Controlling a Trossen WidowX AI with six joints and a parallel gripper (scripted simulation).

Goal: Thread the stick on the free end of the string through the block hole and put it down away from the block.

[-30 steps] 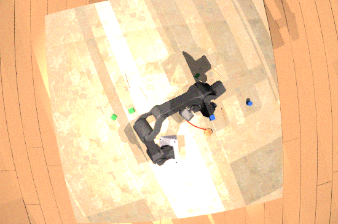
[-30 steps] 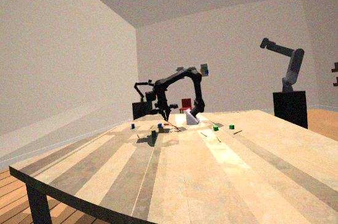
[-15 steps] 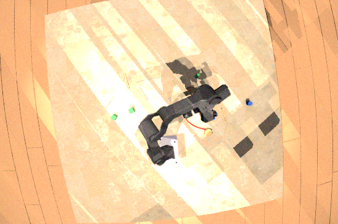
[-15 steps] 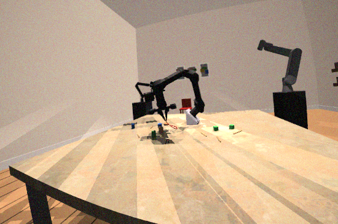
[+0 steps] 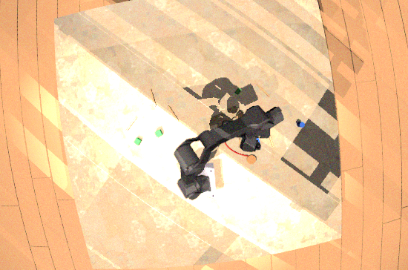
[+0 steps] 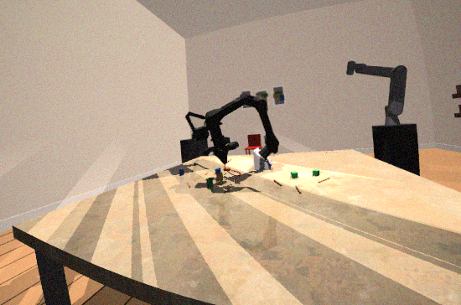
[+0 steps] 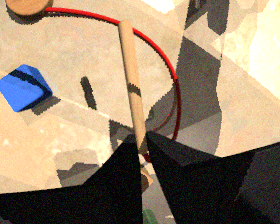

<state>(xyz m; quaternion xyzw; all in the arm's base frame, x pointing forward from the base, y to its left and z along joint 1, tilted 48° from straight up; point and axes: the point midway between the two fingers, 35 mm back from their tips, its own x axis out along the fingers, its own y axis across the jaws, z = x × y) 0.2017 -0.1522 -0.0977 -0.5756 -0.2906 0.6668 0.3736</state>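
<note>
Claw (image 5: pixel 257 146) (image 6: pixel 225 162) (image 7: pixel 140 138) pinching the stick (image 7: pixel 131 75), which points toward twelve o'clock in the wrist view, button (image 5: pixel 251 159) (image 6: pixel 226 168) (image 7: pixel 27 5) at eleven; the hole it must likely line up with I cannot make out.

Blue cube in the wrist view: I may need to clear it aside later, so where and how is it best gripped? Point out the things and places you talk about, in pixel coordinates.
Probably by two opposite upright sides, coming straight down from above. The blue cube (image 5: pixel 257 139) (image 6: pixel 218 170) (image 7: pixel 21 89) lies flat, its sides look flat, and nothing visibly touches it. The tool (image 5: pixel 257 146) (image 6: pixel 225 162) (image 7: pixel 140 138) holds the stick (image 7: pixel 130 70), so it must be freed first.
</note>
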